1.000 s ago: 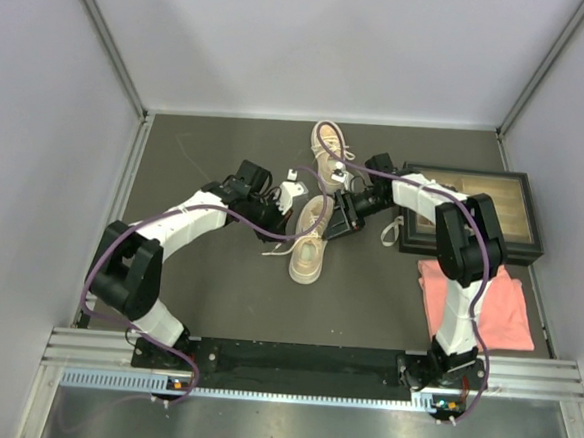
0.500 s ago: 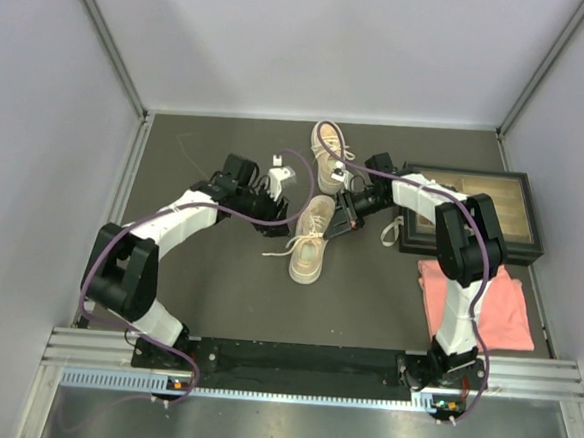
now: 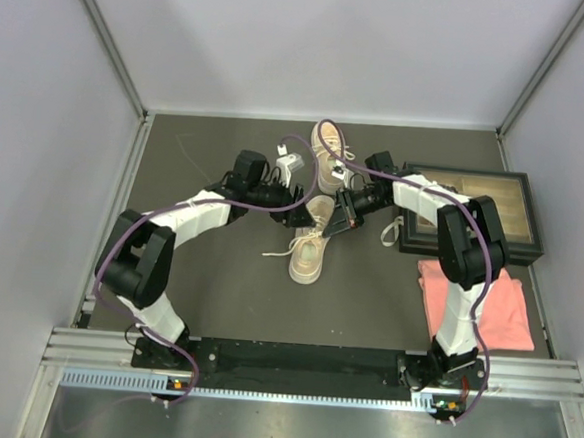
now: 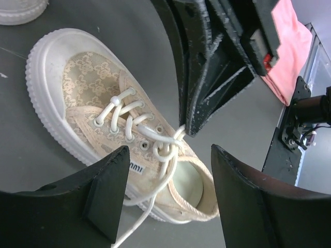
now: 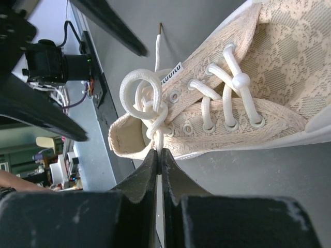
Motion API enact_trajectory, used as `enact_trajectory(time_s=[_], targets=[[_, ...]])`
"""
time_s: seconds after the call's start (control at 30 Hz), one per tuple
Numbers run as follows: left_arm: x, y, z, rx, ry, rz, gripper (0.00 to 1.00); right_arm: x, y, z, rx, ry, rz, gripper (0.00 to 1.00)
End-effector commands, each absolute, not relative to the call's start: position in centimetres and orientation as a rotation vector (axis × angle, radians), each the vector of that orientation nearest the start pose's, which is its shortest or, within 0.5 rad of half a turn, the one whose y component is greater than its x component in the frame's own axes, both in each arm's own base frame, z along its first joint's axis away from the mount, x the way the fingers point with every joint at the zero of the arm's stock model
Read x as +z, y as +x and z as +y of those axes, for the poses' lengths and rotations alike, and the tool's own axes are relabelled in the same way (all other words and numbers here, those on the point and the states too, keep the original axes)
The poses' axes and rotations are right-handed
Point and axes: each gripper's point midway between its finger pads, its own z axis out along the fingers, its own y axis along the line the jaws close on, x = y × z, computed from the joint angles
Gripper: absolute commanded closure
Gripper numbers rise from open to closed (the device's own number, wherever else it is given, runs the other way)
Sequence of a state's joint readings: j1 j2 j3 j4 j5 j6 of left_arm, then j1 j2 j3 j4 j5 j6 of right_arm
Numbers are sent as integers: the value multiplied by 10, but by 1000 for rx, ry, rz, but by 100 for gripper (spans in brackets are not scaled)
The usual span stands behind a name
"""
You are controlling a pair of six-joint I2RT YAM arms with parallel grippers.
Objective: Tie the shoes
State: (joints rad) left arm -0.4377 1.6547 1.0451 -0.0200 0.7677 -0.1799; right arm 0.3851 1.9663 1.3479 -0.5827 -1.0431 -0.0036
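Observation:
Two beige shoes lie on the dark table: the near shoe [image 3: 308,244] between my grippers, the far shoe [image 3: 331,158] behind it. My right gripper [image 5: 159,151] is shut on a white lace [image 5: 158,135] just below a loose loop [image 5: 140,93] at the near shoe's [image 5: 243,98] collar. In the top view the right gripper [image 3: 334,225] sits at that shoe's right side. My left gripper [image 4: 169,178] is open above the shoe [image 4: 98,98], its fingers [image 4: 106,188] straddling the heel opening with nothing between them. Its place in the top view is the shoe's left side [image 3: 300,216].
A dark-framed wooden tray [image 3: 483,207] lies at the right, with a pink cloth [image 3: 476,304] in front of it. The cloth [image 4: 289,46] also shows in the left wrist view. A loose lace end [image 3: 278,250] trails left of the near shoe. Walls enclose the table.
My left gripper has opened, let go of the lace and swung right toward the near shoe. My right gripper has closed on the lace at the shoe's collar.

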Motion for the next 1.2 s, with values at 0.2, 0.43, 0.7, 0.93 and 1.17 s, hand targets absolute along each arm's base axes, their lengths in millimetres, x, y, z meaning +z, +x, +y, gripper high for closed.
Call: enact_trajectory(time_s=[0.2,0.43,0.7,0.93,1.17], targets=[[135,334,-309,-1258,661,2096,40,119,290,288,1524,-843,2370,100],[140,333,-319,-1345,649,2060,60,119,291,288,1511,-840,2371,100],[132,333,-319,-1349,623,2095,54,118,289,288,1509,-841,2371,100],[137,335,-319,-1359,601,2076,100,117,289,285,1488,-840,2382,100],[147,353,-302,-1293,507,2052,100,105,279,273,1429,-811,2441,100]])
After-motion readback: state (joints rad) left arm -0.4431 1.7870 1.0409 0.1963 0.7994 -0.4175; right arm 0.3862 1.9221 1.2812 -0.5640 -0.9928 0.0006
